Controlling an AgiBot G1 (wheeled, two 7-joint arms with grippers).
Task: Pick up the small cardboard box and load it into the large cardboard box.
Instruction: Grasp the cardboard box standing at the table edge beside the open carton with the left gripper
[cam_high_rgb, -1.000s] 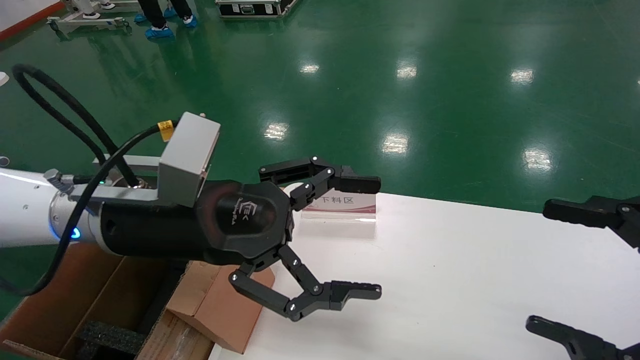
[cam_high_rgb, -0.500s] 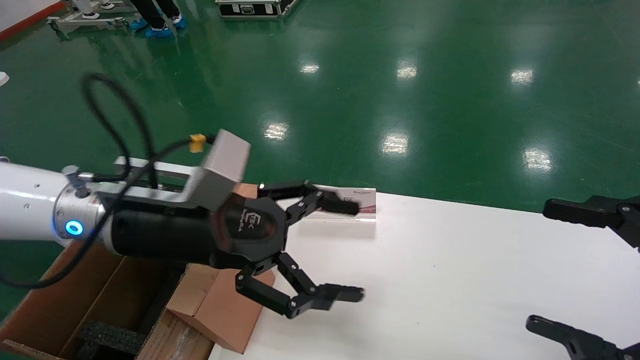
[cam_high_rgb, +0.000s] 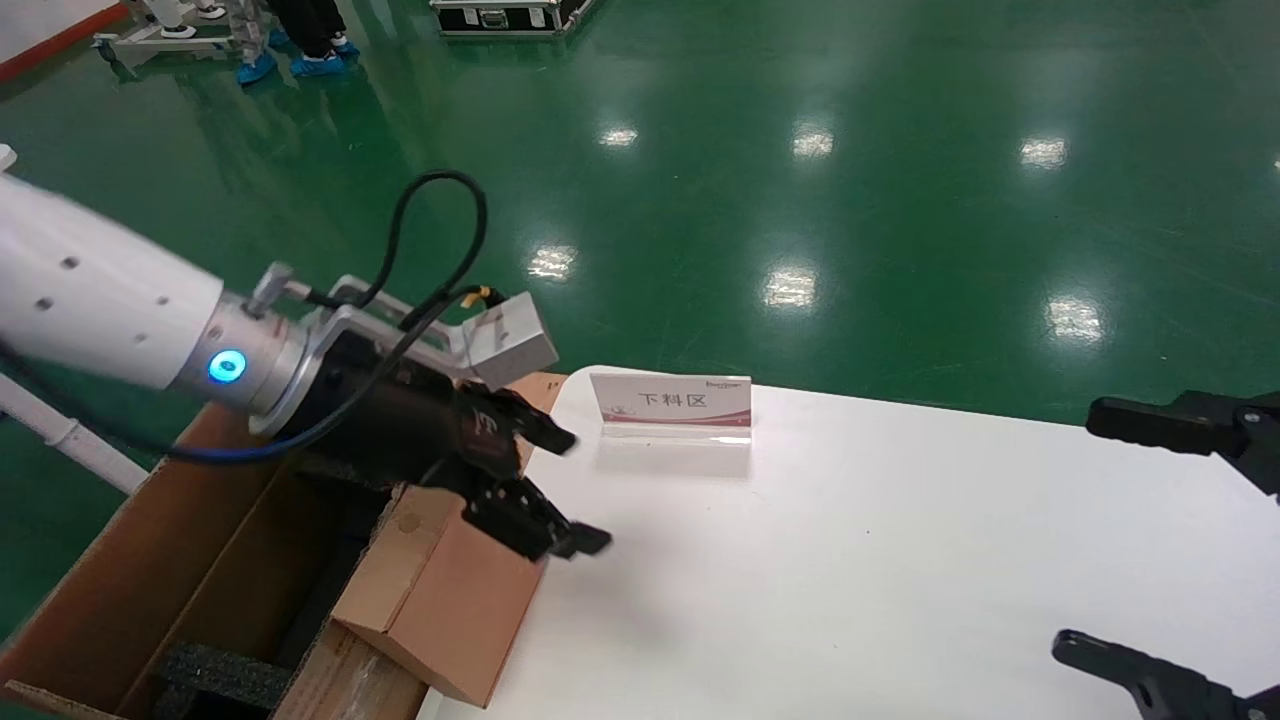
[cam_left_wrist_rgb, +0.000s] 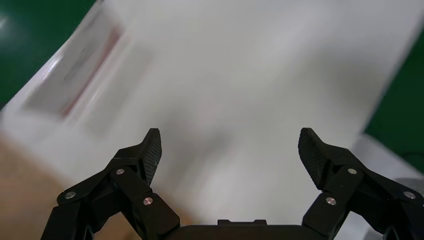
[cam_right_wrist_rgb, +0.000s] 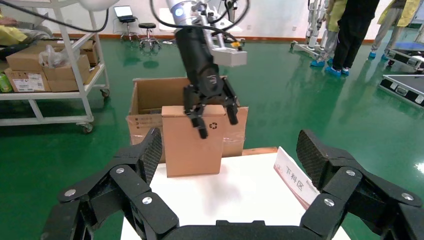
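Fingers spread wide and grasping nothing, the left hand hangs at centre-left of the head view, just above the top edge of the small cardboard box. The left wrist view shows both of its fingertips apart with blurred white counter beyond them. From the right wrist view the same left hand sits at the upper middle of the frame, its fingers straddling the top of the small cardboard box, though whether they touch it cannot be told.

That box stands upright at the counter's left edge, lower left of the head view, a recycling symbol on its face. Directly beside it, further left, is the large cardboard box, open, with black foam inside; in the right wrist view it rises behind the small one.

A white sign card stands near the counter's far edge, just right of the left hand. The right hand waits at the right edge of the head view, fingers released and wide.
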